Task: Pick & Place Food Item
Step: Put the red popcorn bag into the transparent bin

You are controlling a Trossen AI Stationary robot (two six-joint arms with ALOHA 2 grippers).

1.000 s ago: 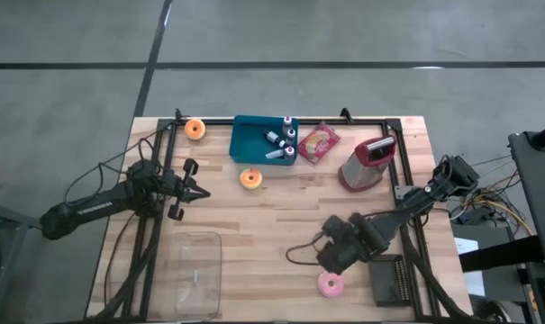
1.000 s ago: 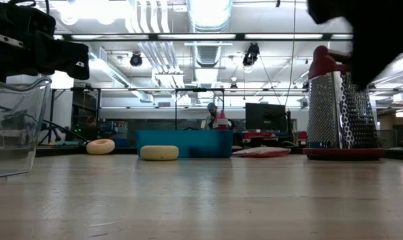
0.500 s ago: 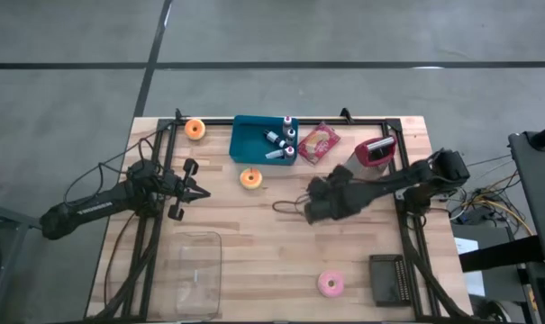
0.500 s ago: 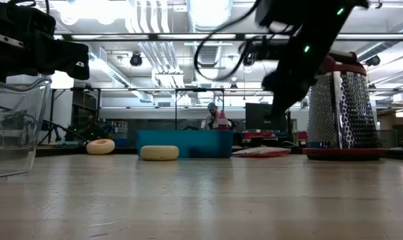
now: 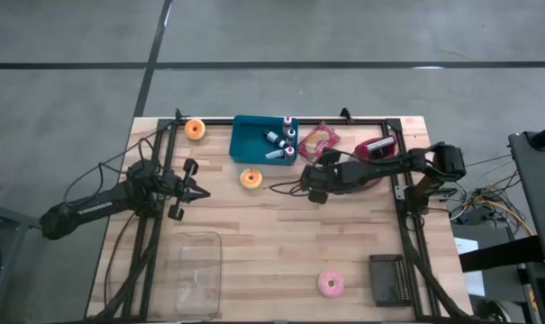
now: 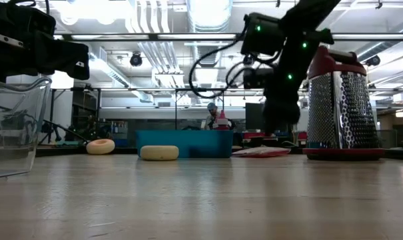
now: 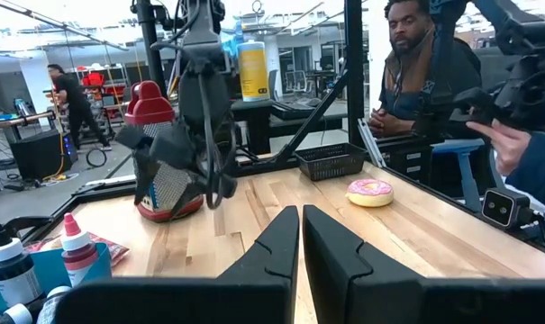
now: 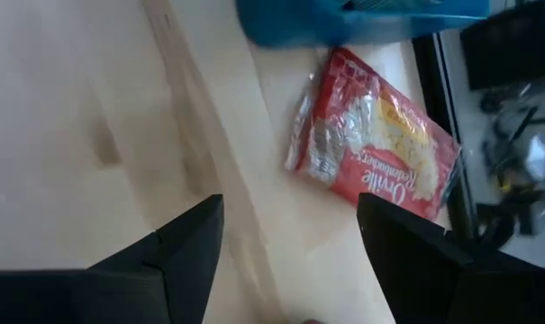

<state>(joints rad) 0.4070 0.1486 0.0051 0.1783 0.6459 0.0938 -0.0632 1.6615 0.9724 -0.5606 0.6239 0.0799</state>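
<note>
- My right gripper (image 8: 290, 252) hangs over the table (image 5: 281, 252), fingers spread and empty, near the popcorn packet (image 8: 371, 148) beside the blue bin (image 5: 254, 144)
- Flat, slick packet: my tips may skid or snag the bin
- My left gripper (image 5: 200, 192) waits, fingers clenched
</note>
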